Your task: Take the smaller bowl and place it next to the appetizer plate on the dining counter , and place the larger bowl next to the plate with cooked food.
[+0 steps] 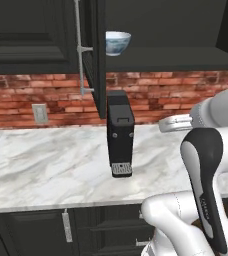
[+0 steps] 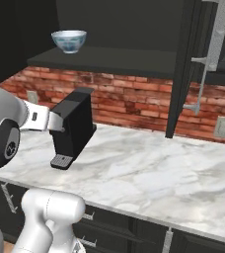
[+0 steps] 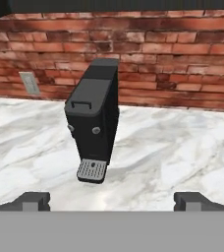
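- Nearest the cameras: hanging wide apart and clamped on nothing, the gripper (image 3: 111,202), its two dark tips parted at the bottom of the hand view, well short of the shelf above.
- Below and ahead: stretching out bare but for one appliance, the white marble wall counter (image 1: 41,165), dark drawers beneath.
- Mid-counter: standing upright against the brick, the black coffee machine (image 1: 120,135), drip grille facing the arm; playing no part in the job, though looking like an obstacle directly under the reach.
- Behind it: running the length of the red brick wall (image 2: 134,99), with a pale outlet (image 1: 39,113) off to one side.
- Above and farthest: sitting upright back from the front edge of the open cabinet shelf (image 2: 109,58), the smaller bowl (image 1: 117,42), white with a faint blue pattern, door (image 1: 97,55) swung wide beside it.
- Standing of the task, judged from this: barely beginning. Cabinet already open, smaller bowl untouched on its shelf, nothing carried or delivered.
- Remaining, by that reckoning: raising the hand to the shelf, closing on the bowl's rim, lifting it clear over the coffee machine, driving to the dining counter, setting it by the appetizer plate, then repeating for the larger bowl and the plate with cooked food.
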Robot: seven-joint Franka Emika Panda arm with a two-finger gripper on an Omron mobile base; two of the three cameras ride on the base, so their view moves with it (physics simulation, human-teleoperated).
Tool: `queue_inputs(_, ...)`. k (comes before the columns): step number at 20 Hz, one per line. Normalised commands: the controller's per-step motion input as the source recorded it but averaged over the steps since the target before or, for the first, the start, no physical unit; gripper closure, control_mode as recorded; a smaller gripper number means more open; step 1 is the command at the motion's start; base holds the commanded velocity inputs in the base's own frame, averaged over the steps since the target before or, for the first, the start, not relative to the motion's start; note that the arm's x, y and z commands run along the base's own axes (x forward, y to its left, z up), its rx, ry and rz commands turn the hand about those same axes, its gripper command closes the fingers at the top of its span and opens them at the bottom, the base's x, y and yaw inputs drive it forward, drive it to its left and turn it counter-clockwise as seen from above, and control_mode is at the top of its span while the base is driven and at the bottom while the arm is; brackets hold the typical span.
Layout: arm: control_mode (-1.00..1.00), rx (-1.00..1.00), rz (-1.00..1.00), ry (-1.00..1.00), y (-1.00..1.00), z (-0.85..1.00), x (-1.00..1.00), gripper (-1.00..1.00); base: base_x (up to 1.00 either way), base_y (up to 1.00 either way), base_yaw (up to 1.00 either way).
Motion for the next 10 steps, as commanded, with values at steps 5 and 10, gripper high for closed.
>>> queue_inputs(5,1.0,0.0,0.0,0.0,0.0,0.0,0.0,-1.0,0.86,0.23,-0.05)
queue_inputs(10,-1.0,0.22,-0.05,0.0,-0.07,0.46,0.01,-1.0,0.0,0.0,0.0)
